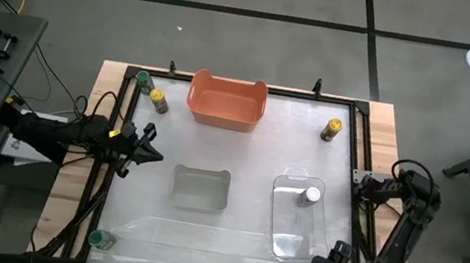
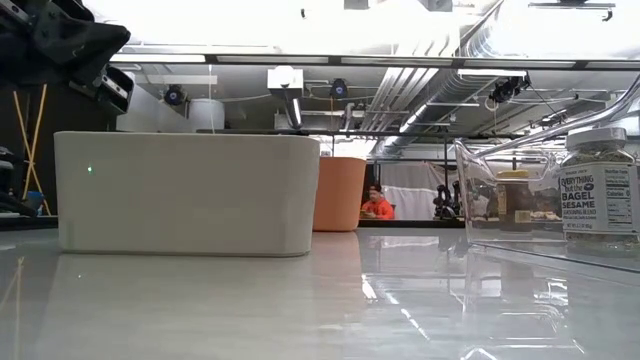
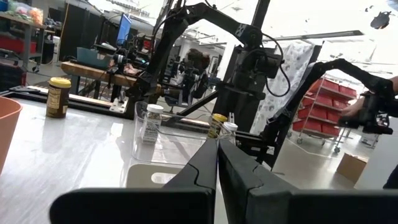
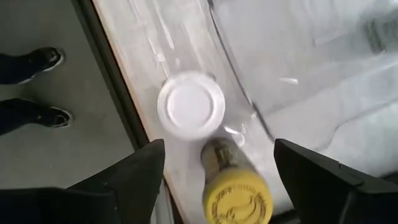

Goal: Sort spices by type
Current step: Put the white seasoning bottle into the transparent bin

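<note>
1. The right gripper (image 4: 214, 180) hangs over the near right corner of the table (image 1: 250, 152), fingers spread wide and holding nothing; straight below it a white-capped jar (image 4: 190, 104) stands upright, with a yellow-capped jar (image 4: 235, 186) just beside it, both outside the wall of the clear tray (image 1: 299, 216). Pointing down with the jaws wide reads as the set-up for a top-down pick, most likely of one of these two.

2. The left gripper (image 1: 151, 154) waits at the table's left edge, aimed across the surface; its fingers (image 3: 202, 168) are pressed together, empty.

3. Where the spices are: one white-capped jar (image 1: 311, 196) is already in the clear tray, so that tray probably serves the white caps. A green-capped jar (image 1: 144, 79) and a yellow-capped one (image 1: 159, 101) stand close together at the far left corner, another yellow-capped jar (image 1: 332, 129) at the far right, and a green-capped one (image 1: 100, 239) at the near left corner.

4. The grey tray (image 1: 200, 188) in the middle and the orange bin (image 1: 226, 100) at the far edge look empty (their insides show no jars from above), so most of the sorting is still ahead.

5. Caution: the two jars under the right gripper stand so near each other that closing on one may tip the other
</note>
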Controlling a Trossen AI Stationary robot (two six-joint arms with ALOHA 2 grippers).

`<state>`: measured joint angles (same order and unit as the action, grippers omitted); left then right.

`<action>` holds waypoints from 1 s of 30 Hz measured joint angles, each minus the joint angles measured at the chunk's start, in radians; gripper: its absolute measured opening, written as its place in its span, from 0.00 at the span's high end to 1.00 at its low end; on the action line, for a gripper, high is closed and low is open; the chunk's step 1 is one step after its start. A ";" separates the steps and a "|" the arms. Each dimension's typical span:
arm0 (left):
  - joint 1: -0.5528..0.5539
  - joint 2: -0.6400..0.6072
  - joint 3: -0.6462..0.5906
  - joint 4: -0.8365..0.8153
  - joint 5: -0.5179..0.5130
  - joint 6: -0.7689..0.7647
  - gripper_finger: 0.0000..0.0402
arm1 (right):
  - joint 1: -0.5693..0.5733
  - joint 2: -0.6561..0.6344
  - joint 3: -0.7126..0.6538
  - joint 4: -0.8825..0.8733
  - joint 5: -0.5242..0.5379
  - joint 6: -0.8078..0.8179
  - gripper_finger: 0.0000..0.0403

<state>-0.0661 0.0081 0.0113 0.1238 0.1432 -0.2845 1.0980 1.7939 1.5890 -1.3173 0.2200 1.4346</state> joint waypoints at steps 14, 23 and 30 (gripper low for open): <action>0.000 0.000 0.000 0.000 0.000 0.000 0.99 | -0.069 0.000 -0.001 0.116 -0.039 -0.027 0.26; 0.000 0.000 0.000 0.000 0.000 0.000 0.99 | -0.071 0.003 -0.001 0.118 -0.079 -0.021 0.26; 0.000 0.000 0.000 0.000 0.000 0.000 0.99 | -0.077 0.049 -0.001 0.131 -0.098 -0.021 0.26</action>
<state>-0.0661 0.0078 0.0114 0.1240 0.1434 -0.2846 1.0209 1.8427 1.5881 -1.1868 0.1217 1.4138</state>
